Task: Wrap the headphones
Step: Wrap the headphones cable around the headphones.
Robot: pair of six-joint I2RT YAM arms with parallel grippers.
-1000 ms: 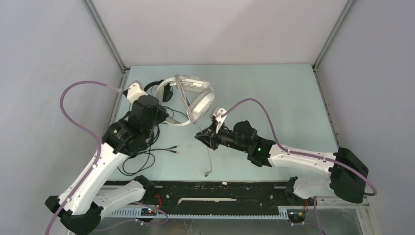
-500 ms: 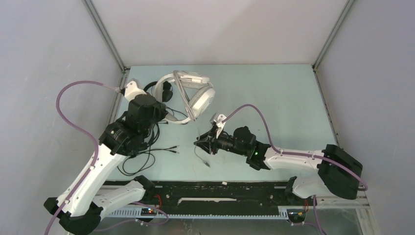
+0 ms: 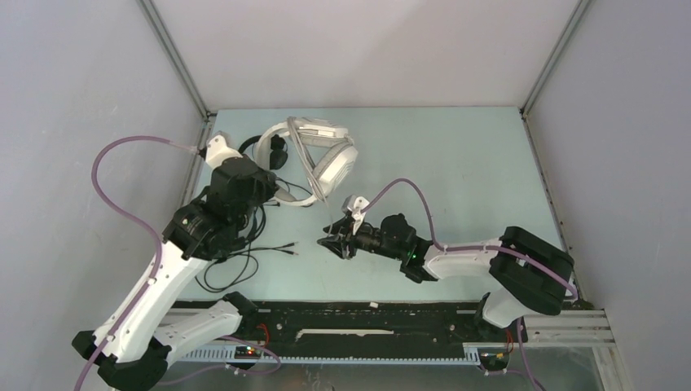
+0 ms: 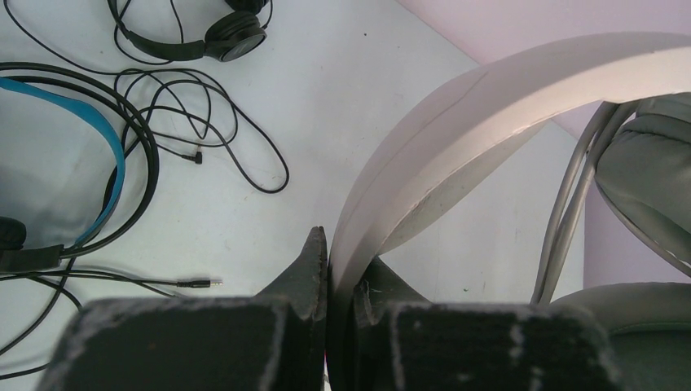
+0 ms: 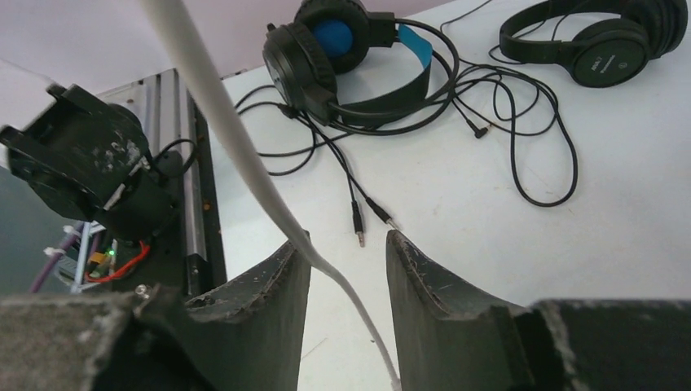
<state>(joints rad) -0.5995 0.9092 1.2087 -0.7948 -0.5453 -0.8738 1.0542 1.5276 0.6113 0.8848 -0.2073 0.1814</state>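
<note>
White headset (image 3: 326, 159) held above table (image 3: 456, 155), headband pinched in L gripper (image 4: 338, 261), pale cable (image 5: 236, 138) betw. spread R gripper (image 5: 348, 244) fingers, left of white headset 2 black ones, slim (image 5: 603, 50) + blue-lined (image 5: 303, 63), black cords (image 5: 477, 77) tangled, 3 headsets total.

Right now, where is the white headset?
In the top view the white headset is above the table's far left, its headband pinched in the left gripper, with the small black headset alongside.

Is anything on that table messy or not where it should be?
Yes: the black headsets' cables sprawl in a loose tangle by the left arm, unwrapped. The white headset's pale cable runs loose between the right gripper's open fingers. Nothing looks broken.
</note>
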